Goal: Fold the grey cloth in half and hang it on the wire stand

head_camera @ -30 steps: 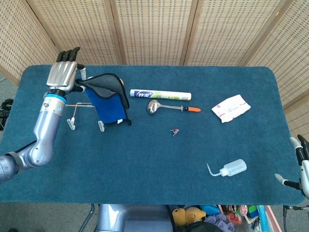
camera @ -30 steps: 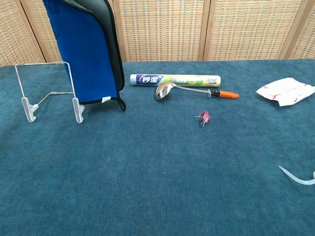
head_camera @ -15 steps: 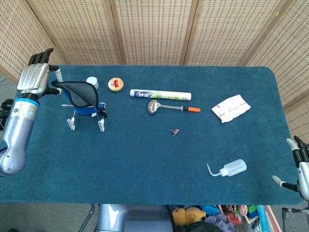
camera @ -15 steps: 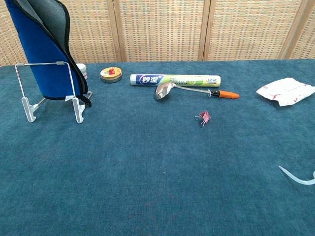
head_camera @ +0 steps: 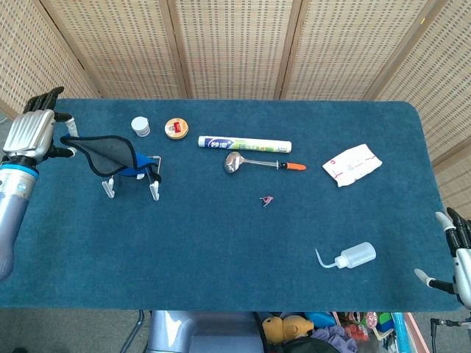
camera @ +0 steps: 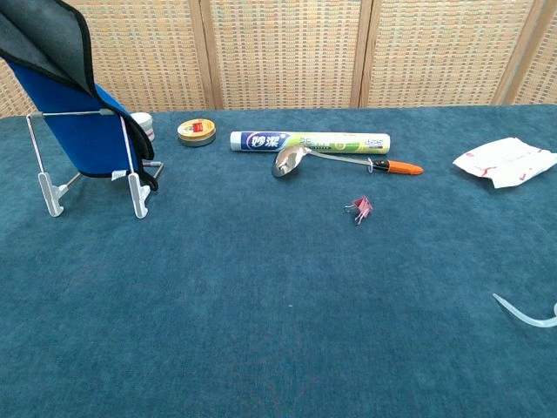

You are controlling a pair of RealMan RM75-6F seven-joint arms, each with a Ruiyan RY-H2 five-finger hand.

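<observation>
The folded cloth (head_camera: 110, 153), grey on one face and blue on the other with a black edge, hangs from my left hand (head_camera: 31, 132) at the table's far left. Its lower part lies against the back of the wire stand (head_camera: 132, 179). In the chest view the cloth (camera: 65, 91) slants up to the left behind the stand's top bar (camera: 74, 112), and the hand is out of frame. My right hand (head_camera: 460, 254) sits at the right front corner, holding nothing, fingers apart.
Behind the stand are a small white jar (head_camera: 140, 126) and a round tin (head_camera: 176, 127). A long tube (head_camera: 244, 144), a ladle (head_camera: 257, 163), a pink clip (head_camera: 267, 199), a white packet (head_camera: 352, 164) and a squeeze bottle (head_camera: 349, 256) lie to the right.
My left hand has carried the cloth leftwards, from right of the stand to behind it. The cloth now trails over the stand's back, uncovering the jar and tin. The right hand barely moved.
</observation>
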